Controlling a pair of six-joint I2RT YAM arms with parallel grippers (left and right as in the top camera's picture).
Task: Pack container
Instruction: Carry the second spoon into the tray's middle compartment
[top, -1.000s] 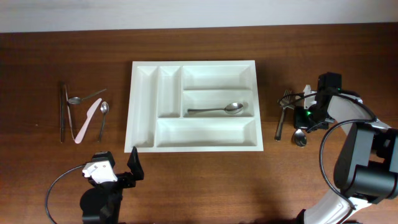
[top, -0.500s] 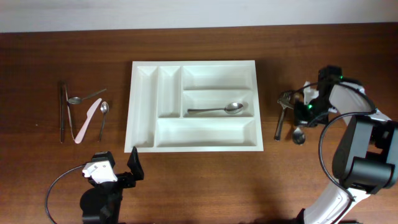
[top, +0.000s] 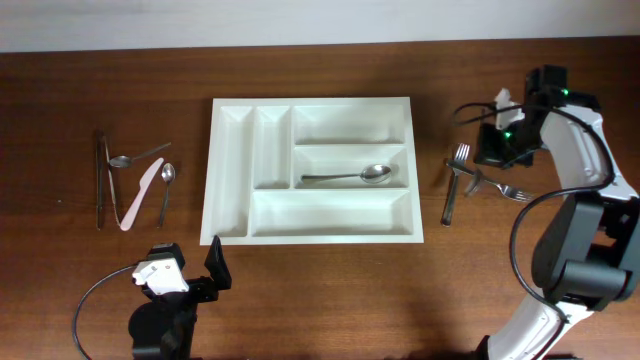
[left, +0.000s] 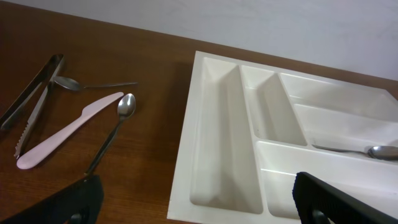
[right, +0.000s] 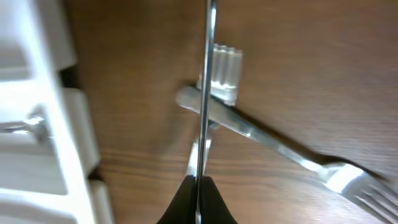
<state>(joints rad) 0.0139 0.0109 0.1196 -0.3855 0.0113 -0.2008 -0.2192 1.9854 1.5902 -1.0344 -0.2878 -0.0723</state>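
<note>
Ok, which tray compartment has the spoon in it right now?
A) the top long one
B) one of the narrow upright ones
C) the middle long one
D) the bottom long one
C: in the overhead view the spoon lies in the middle of the three long compartments of the container, bowl toward the right.

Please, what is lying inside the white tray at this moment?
Only one metal spoon lies in the tray, in the middle long compartment, with its bowl toward the right. In the overhead view the other four compartments look empty, and nothing covers the inside.
</note>
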